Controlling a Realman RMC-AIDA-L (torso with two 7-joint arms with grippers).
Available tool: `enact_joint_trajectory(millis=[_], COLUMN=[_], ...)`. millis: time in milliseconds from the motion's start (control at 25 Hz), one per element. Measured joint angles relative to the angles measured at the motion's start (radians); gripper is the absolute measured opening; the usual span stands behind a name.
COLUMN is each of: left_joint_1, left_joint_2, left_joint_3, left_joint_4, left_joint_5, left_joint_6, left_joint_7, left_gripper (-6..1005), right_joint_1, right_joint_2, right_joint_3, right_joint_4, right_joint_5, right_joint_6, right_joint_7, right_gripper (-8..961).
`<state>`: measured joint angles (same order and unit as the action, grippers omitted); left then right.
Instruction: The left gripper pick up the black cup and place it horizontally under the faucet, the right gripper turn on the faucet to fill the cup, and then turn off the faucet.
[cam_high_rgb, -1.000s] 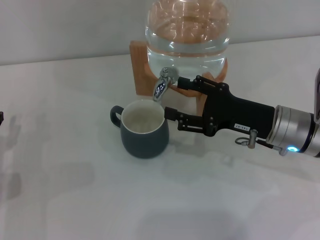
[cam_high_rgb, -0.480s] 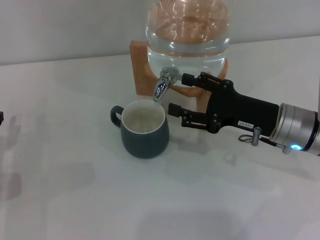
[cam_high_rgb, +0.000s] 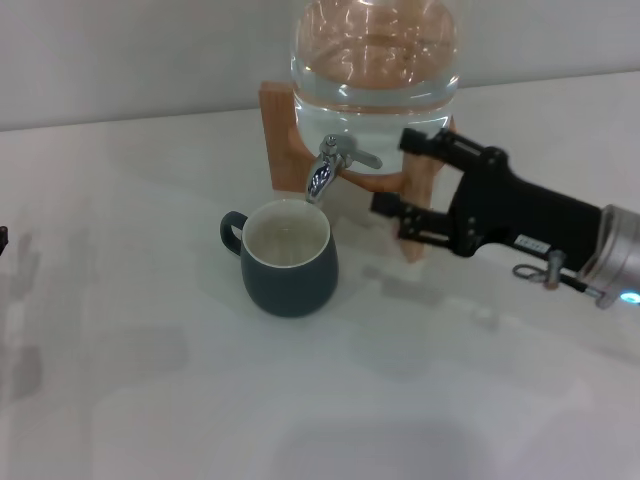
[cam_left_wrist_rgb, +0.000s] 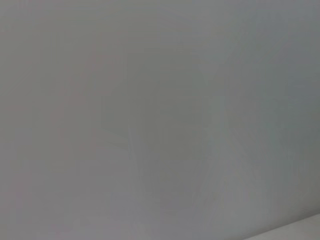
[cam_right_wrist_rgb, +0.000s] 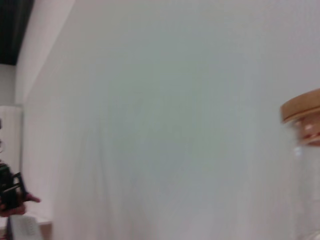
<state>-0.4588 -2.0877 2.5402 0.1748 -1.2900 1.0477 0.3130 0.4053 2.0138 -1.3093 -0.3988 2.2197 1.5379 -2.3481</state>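
- Head view: the right gripper reaches in from the right edge on a long black forearm with a silver-grey cuff and a small blue light; it lies nearly level above the table, pointing toward the robot's left; its two fingers are spread apart with nothing between them, one fingertip up beside the glass jar, the other lower, in front of the wooden stand; the gripper is near the faucet on its right side and touches neither it nor its thin lever, which sticks out toward the gripper.
- Head view: the black cup stands upright on the table, directly below the downward spout, open mouth up; it is rounded, dark charcoal-blue outside and cream-white inside; its small loop handle points to the robot's left; whether there is water in it I cannot tell.
- Head view: the left gripper shows only as a dark sliver at the left edge, well apart from the cup; whether it is open or closed I cannot tell.
- Left wrist view: only a plain grey surface fills the picture.
- Right wrist view: mostly a pale wall; the wooden lid of the jar shows at one edge, blurred; a small dark object sits at the opposite edge, too unclear to name.
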Motion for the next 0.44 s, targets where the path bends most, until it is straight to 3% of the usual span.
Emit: enact_joint_trajectory(millis=[440], left_joint_1=[-0.001], left_joint_2=[0.001], left_joint_3=[-0.005], left_joint_4=[0.0], left_joint_5=[-0.004], left_joint_6=[0.0], left_joint_7=[0.0], left_gripper=[881], right_joint_1=[-0.027], right_joint_2=[-0.002], right_joint_3=[0.225], right_joint_4=[0.01], right_joint_5=[-0.005], right_joint_6=[-0.085], right_joint_7=[-0.039], right_gripper=[857])
